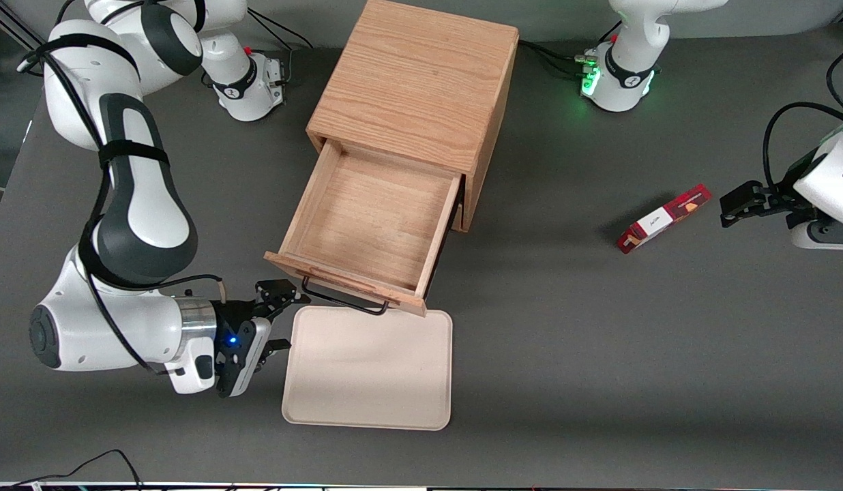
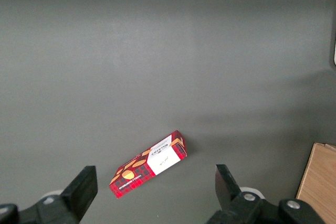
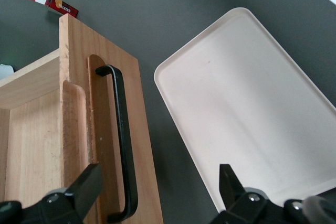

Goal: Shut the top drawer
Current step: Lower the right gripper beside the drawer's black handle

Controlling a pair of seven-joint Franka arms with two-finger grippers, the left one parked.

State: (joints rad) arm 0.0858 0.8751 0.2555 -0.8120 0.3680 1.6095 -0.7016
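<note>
Drawer (image 1: 367, 221) stands pulled well out of the cabinet (image 1: 415, 82), its box bare inside, its front facing the front camera with the black handle (image 1: 339, 298) hanging just above the tray (image 1: 370, 372). Seen from the front camera, the pincer (image 1: 279, 319) sits at about 8 o'clock from the drawer front, just beside the handle's end and the tray's corner, fingers spread and pinching nothing. From the right wrist camera the handle (image 3: 123, 140) runs along the drawer front (image 3: 139, 145) between the two fingertips' lines, with the tray (image 3: 247, 119) close alongside.

Judging by this, the step in hand is the approach: nothing touches the drawer yet, and closing has not begun. Next move probably calls for bringing the pincer against the flat of the front, near its middle rather than the corner, then pushing toward 1 o'clock along the drawer's slanted axis so it slides in straight. A push at the corner could skew it. A red box (image 1: 663, 218) lies well off toward the parked arm's end of the desk (image 1: 599, 341)
</note>
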